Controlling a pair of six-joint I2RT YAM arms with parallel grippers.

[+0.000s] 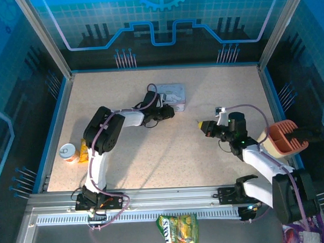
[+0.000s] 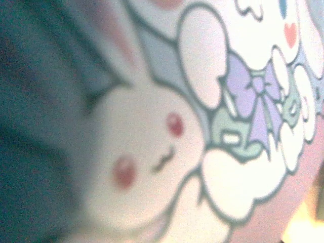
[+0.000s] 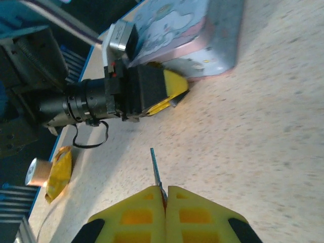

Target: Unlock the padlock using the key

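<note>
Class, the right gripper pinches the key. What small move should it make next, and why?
Probably ease the right gripper forward toward the left gripper beside the tin: the key is pinched, its tip pointing that way across bare table, and the two grippers are apart.

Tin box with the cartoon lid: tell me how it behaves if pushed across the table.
The tin box lies flat and low, so it would probably slide rather than tip. Its walls look like smooth thin metal, so it is likely light, stiff and slippery to pinch. The left gripper is close to its edge; a nudge might shift it.
</note>
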